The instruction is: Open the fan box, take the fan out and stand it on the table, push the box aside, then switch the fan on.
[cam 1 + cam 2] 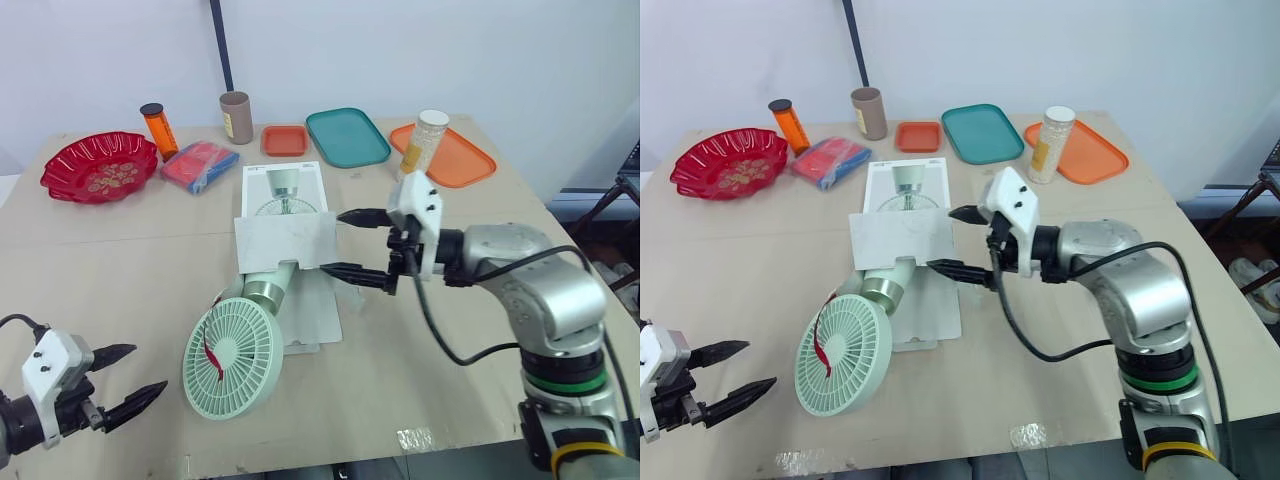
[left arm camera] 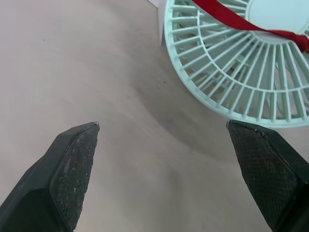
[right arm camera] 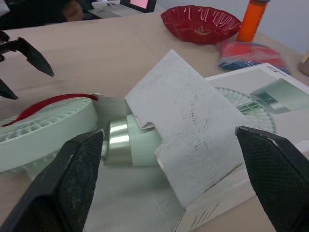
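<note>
Fan box flap stands just beside the wide-open right claw.

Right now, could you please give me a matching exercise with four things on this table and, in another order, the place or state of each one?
Things:
1. fan
2. right claw
3. left claw
4. red bowl

Places or states:
a. open, at the raised box flap
b. at the far left corner of the table
c. lying down, one end under the flap
d. open, above bare table beside the fan

Pairs: 1-c, 2-a, 3-d, 4-b.
</note>
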Robot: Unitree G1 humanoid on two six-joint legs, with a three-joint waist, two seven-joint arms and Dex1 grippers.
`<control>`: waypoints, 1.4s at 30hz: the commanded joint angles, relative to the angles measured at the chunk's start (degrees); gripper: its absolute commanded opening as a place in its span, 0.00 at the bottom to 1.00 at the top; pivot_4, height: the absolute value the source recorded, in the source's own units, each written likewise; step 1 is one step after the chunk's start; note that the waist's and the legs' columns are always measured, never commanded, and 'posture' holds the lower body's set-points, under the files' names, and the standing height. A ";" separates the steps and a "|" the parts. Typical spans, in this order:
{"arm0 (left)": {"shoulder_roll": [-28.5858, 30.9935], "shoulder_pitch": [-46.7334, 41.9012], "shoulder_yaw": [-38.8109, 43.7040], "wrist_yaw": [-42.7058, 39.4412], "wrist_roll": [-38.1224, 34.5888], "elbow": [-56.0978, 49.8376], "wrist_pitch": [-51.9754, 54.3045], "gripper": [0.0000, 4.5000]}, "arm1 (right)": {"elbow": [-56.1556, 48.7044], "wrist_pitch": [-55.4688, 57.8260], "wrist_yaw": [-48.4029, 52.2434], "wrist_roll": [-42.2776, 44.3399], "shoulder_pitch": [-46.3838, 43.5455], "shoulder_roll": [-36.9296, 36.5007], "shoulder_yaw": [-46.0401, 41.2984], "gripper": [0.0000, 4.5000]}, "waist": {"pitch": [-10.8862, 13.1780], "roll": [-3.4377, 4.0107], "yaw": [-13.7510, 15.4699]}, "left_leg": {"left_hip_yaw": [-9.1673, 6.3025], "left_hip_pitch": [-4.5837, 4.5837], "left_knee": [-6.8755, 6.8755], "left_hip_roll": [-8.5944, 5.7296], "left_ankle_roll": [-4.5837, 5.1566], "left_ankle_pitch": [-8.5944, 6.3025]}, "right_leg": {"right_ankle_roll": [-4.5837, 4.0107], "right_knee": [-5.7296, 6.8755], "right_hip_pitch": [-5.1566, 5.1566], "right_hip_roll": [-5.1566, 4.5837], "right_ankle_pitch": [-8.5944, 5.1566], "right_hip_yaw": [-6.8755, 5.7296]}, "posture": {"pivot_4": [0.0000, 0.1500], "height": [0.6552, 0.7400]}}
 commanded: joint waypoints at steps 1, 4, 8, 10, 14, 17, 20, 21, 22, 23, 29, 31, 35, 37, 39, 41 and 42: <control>0.27 -0.61 1.48 -3.02 2.70 1.31 -2.93 1.00 | 0.53 0.49 4.97 5.76 -0.74 -4.70 -3.82 0.98 | 0.01 0.00 0.05 | 0.00 0.00 0.01 -0.01 0.00 0.00 | 0.00 0.00 0.01 -0.01 0.00 0.00 | 1.00 0.83; 0.12 -2.33 0.48 -4.50 4.65 2.71 -4.95 1.00 | 2.20 2.97 7.49 10.73 -1.58 -7.36 -5.13 0.98 | 0.01 -0.01 0.09 | 0.00 0.00 0.03 -0.01 0.02 0.01 | 0.01 0.00 0.03 -0.01 0.01 0.00 | 1.00 0.83; -0.24 -4.96 -1.24 -5.86 7.19 4.32 -7.92 1.00 | 3.13 6.65 10.10 17.39 -3.03 -9.97 -6.62 0.98 | 0.03 0.03 0.05 | 0.03 0.02 0.03 0.00 0.05 0.03 | -0.01 0.00 0.03 -0.01 0.08 0.00 | 1.00 0.83; -0.14 -6.43 -2.26 -7.33 9.72 6.21 -11.84 1.00 | 1.85 5.86 12.80 19.47 -2.37 -11.92 -6.69 0.98 | 0.05 0.07 0.12 | 0.05 0.01 0.04 -0.01 0.07 0.04 | -0.01 0.00 0.03 -0.01 0.10 0.01 | 1.00 0.83; -0.46 -9.37 -4.52 -9.58 14.18 10.11 -20.59 1.00 | 2.20 3.88 12.69 19.48 -1.63 -13.44 -5.71 0.98 | 0.04 0.05 0.12 | 0.06 0.01 0.05 0.00 0.08 0.03 | 0.01 0.00 0.04 -0.01 0.11 0.01 | 1.00 0.83; -1.04 -17.31 -8.53 -11.20 22.26 20.05 -42.34 1.00 | 2.21 0.68 12.96 17.14 0.37 -14.27 -4.44 0.98 | 0.03 0.07 0.48 | 0.09 0.04 0.08 -0.02 0.12 0.07 | 0.02 0.01 0.07 -0.03 0.16 0.01 | 1.00 0.83; -0.53 -23.49 -11.64 -12.57 24.50 27.27 -53.51 1.00 | 2.27 -0.50 13.03 16.65 1.10 -15.43 -4.44 0.98 | 0.02 0.05 0.84 | 0.10 0.02 0.09 -0.01 0.11 0.11 | 0.00 -0.01 0.06 -0.02 0.26 0.01 | 1.00 0.83; 0.01 -25.55 -12.60 -13.10 24.93 29.72 -57.28 1.00 | 2.57 -0.83 13.10 16.46 1.10 -15.84 -4.43 0.98 | 0.02 0.05 0.89 | 0.11 0.02 0.10 -0.01 0.12 0.11 | 0.02 -0.02 0.06 -0.03 0.28 0.02 | 1.00 0.83; 0.62 -27.18 -13.54 -13.85 25.04 32.00 -59.97 1.00 | 2.89 -1.15 13.29 16.38 1.20 -16.31 -4.46 0.98 | 0.02 0.05 0.94 | 0.11 0.00 0.11 -0.02 0.12 0.11 | 0.04 -0.02 0.05 -0.04 0.29 0.02 | 1.00 0.83; 1.21 -29.16 -14.45 -14.15 25.51 34.58 -62.69 1.00 | 3.16 -1.24 13.48 16.43 1.30 -16.83 -4.46 0.98 | 0.02 0.04 1.02 | 0.11 0.00 0.11 -0.01 0.12 0.11 | 0.05 -0.01 0.05 -0.04 0.30 0.02 | 1.00 0.83; 4.07 -40.58 -21.37 -15.86 27.54 49.20 -78.97 1.00 | 2.71 1.17 12.38 19.25 1.81 -18.30 -5.23 0.98 | 0.02 0.06 1.12 | 0.12 0.01 0.13 -0.01 0.12 0.11 | 0.06 0.04 0.03 -0.04 0.37 0.02 | 1.00 0.83; 4.42 -43.72 -23.75 -14.97 28.55 53.59 -83.61 1.00 | 1.64 2.68 11.17 20.78 1.64 -18.49 -5.73 0.98 | 0.02 0.06 1.11 | 0.14 0.01 0.14 -0.01 0.13 0.11 | 0.08 0.04 0.02 -0.05 0.41 0.01 | 1.00 0.83; 4.45 -47.30 -27.85 -13.59 29.76 59.14 -89.64 1.00 | -0.29 6.58 9.23 25.18 1.56 -19.03 -7.08 0.98 | 0.03 0.06 1.12 | 0.14 0.01 0.15 -0.01 0.14 0.10 | 0.09 0.07 0.01 -0.04 0.42 0.01 | 1.00 0.83; 4.08 -48.42 -29.32 -12.53 29.68 60.34 -90.38 1.00 | -2.39 6.30 8.68 26.02 2.82 -19.04 -7.62 0.98 | 0.02 0.06 1.17 | 0.13 0.00 0.16 -0.01 0.14 0.10 | 0.10 0.09 0.01 -0.05 0.43 0.01 | 1.00 0.83; 3.53 -49.12 -31.09 -11.41 29.36 60.81 -91.13 1.00 | -5.73 1.36 8.42 23.58 5.56 -18.12 -7.70 0.98 | 0.01 0.03 1.20 | 0.11 -0.01 0.19 -0.01 0.15 0.10 | 0.11 0.10 0.01 -0.05 0.43 0.01 | 1.00 0.83; 3.78 -49.34 -32.57 -10.69 29.44 61.23 -92.20 1.00 | -8.30 -6.39 10.52 18.60 9.28 -18.24 -6.67 0.98 | 0.01 0.03 1.21 | 0.11 -0.02 0.24 -0.02 0.16 0.09 | 0.11 0.13 0.03 -0.05 0.43 0.00 | 1.00 0.83; 3.92 -49.55 -33.01 -10.21 29.64 61.76 -92.56 1.00 | -8.74 -10.62 11.44 15.72 10.93 -18.13 -5.91 0.98 | 0.00 0.02 1.21 | 0.10 -0.02 0.26 -0.02 0.16 0.09 | 0.12 0.14 0.03 -0.05 0.43 0.00 | 1.00 0.83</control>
